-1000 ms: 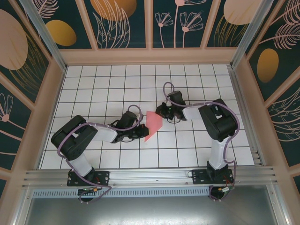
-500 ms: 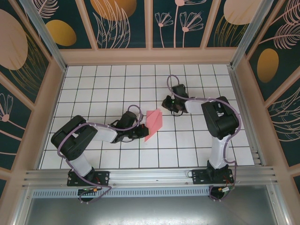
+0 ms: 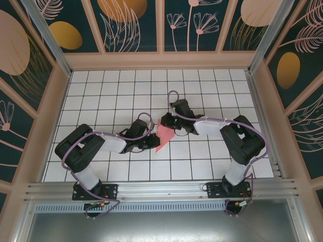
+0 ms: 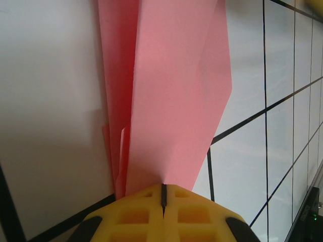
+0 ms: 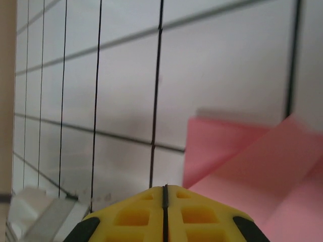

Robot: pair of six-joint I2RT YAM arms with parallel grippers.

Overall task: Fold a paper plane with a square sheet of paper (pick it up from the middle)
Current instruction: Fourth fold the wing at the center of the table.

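Your left pincer [image 4: 162,194] is pinching the near end of the paper [image 4: 176,91]. The partly folded pink sheet fans straight away from its tips, near the middle of the desk [image 3: 101,96] between the two arms. Your right pincer [image 5: 165,191] is pressed together, with nothing visibly between its fingers. From above it sits at the paper's far end, and its own camera shows the paper just ahead and to the right. The paper's long axis runs from one pincer toward the other, so the next crease probably falls to the right arm while the left anchors.
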